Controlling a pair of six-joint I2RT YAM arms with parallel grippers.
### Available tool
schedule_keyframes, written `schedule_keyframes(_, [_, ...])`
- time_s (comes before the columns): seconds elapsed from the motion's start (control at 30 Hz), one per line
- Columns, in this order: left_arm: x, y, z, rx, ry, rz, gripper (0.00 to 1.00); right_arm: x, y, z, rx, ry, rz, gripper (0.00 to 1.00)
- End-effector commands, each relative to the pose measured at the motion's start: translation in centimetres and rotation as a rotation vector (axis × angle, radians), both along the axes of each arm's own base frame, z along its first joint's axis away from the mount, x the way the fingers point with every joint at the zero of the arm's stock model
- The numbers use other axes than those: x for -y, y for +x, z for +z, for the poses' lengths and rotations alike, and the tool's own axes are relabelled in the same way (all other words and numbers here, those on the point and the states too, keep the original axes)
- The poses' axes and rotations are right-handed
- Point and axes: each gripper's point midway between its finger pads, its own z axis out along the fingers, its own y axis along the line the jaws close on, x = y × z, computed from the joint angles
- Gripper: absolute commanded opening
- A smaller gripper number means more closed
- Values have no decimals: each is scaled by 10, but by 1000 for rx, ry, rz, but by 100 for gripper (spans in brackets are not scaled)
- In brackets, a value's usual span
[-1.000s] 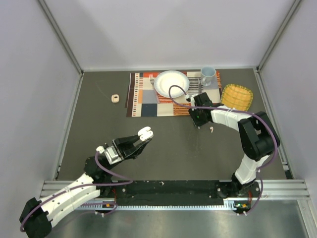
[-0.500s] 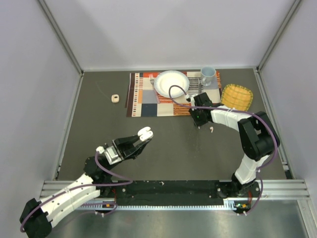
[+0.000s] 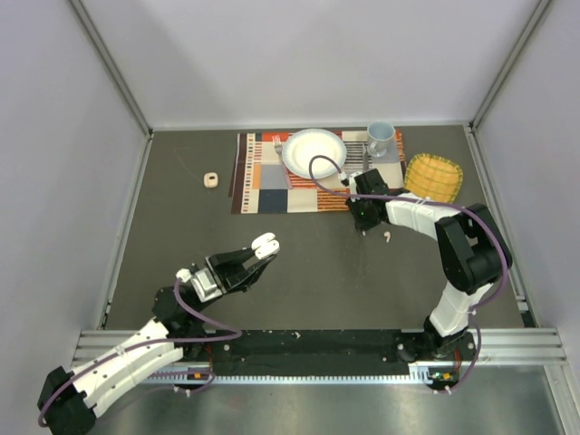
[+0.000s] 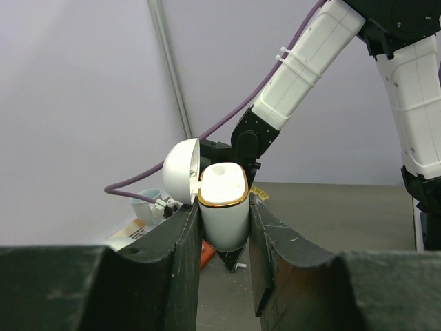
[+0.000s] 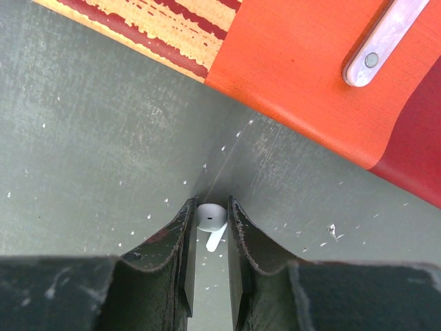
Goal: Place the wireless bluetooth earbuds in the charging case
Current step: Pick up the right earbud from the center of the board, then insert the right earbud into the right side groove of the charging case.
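My left gripper (image 3: pixel 256 254) is shut on a white charging case (image 3: pixel 265 244) with a gold rim, held upright above the table with its lid open. The left wrist view shows the case (image 4: pixel 222 189) between my fingers (image 4: pixel 180 241). My right gripper (image 3: pixel 364 227) points down at the table just in front of the placemat. In the right wrist view its jaws (image 5: pixel 211 210) are closed round the head of a white earbud (image 5: pixel 210 218) that lies on the table. A second white earbud (image 3: pixel 387 237) lies just right of that gripper. No other earbuds show.
A patterned placemat (image 3: pixel 272 186) at the back holds a white plate (image 3: pixel 314 152), forks and a pale blue mug (image 3: pixel 381 138). A yellow dish (image 3: pixel 432 175) sits to its right. A small beige object (image 3: pixel 211 180) lies at the left. Grey walls enclose the table.
The left gripper has stayed in place with the case. The right gripper has stayed in place over the earbud.
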Motion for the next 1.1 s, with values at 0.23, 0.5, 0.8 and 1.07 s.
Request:
schedule_keyframes(0.23, [0,0,7,7,-21,-1,0,-25,16,41,89,166,-16,4])
schedule_keyframes(0.5, [-1,2,5,2,-20,14,0,-27,18,72,175,221,-35,3])
schedule_keyframes(0.8, [0,9,2,-24,-7,31,0,-34,18,118,279,348,-68,0])
schedule_keyframes(1.07, [-3,23,2,-76,-47,80,0,-61,-14,208,543,479,29,0])
